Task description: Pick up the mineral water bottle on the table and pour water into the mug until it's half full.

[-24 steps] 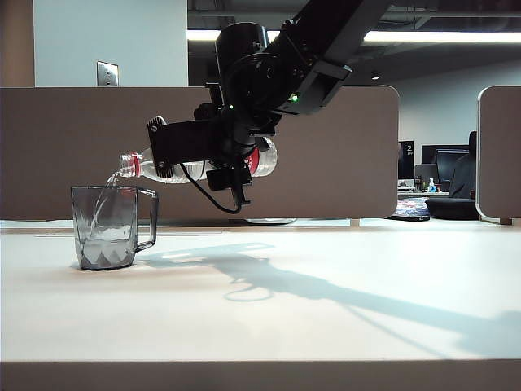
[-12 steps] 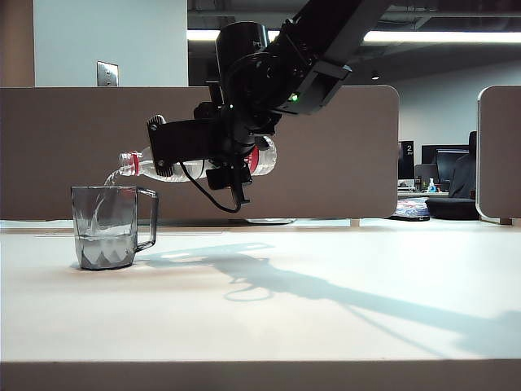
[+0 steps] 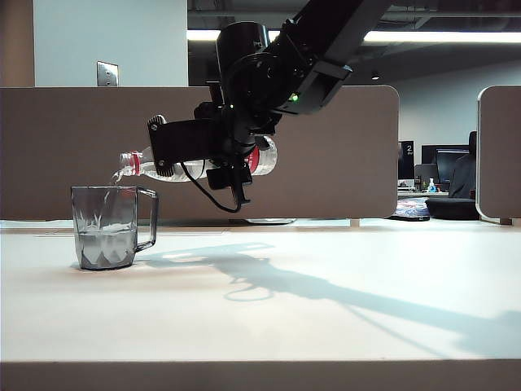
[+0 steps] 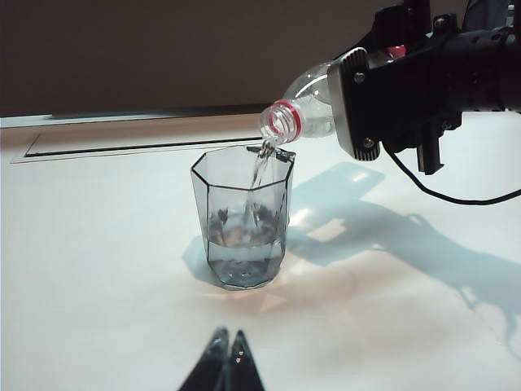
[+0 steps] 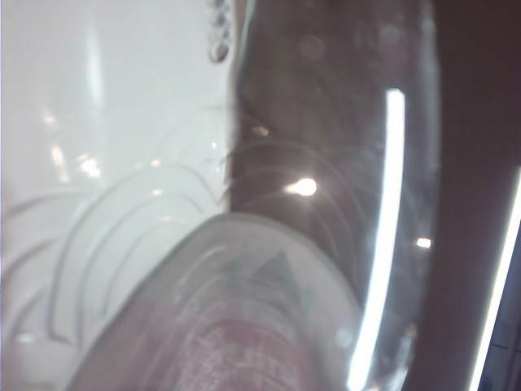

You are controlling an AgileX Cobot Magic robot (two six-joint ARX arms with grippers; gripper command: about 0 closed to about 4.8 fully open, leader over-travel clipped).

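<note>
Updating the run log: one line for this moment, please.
phase: pouring | right gripper: shut on bottle, tipped over mug | water: under half | left gripper: shut, idle

The counter (image 3: 342, 326) is a wide, flat white surface with a dark front edge, and a thin dark-lined rectangular seam runs across its far part. The mug (image 3: 107, 228) stands upright directly on it, below and just ahead of the right tool (image 3: 175, 147). The arm's long shadow lies across the counter beneath that tool.
</note>
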